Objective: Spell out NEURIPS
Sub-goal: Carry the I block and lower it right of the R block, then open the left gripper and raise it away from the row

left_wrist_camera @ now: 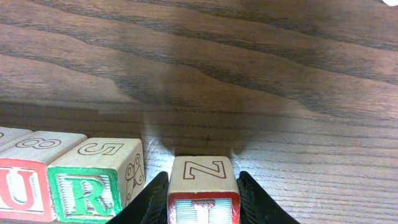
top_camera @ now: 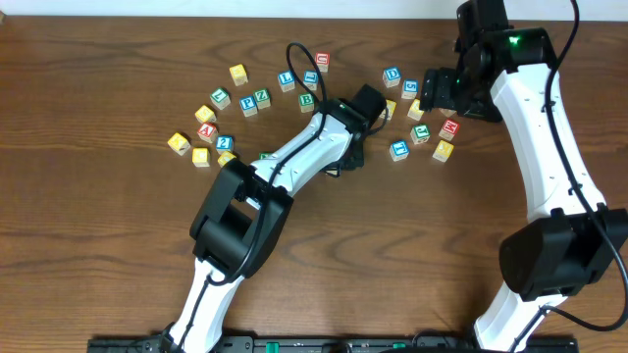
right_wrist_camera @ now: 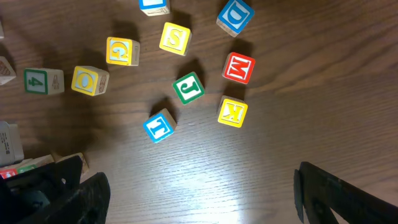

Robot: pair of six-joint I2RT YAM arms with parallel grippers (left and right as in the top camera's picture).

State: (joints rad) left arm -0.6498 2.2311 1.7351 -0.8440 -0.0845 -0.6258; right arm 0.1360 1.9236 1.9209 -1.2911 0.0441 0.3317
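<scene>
The left fingers (left_wrist_camera: 148,200) grip the red I cube (left_wrist_camera: 203,198) narrowly between them, with the green R cube (left_wrist_camera: 87,193) just outside one finger and the red U cube (left_wrist_camera: 22,193) beyond it. The right fingers (right_wrist_camera: 87,193) stand wide apart and hold nothing above the desk (right_wrist_camera: 205,180). The yellow S cube (right_wrist_camera: 175,38) lies well ahead of them.

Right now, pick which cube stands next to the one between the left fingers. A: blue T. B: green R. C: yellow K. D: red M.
B: in the left wrist view the green R cube stands just beside the red I cube that the left fingers clamp, a narrow gap between them.
</scene>
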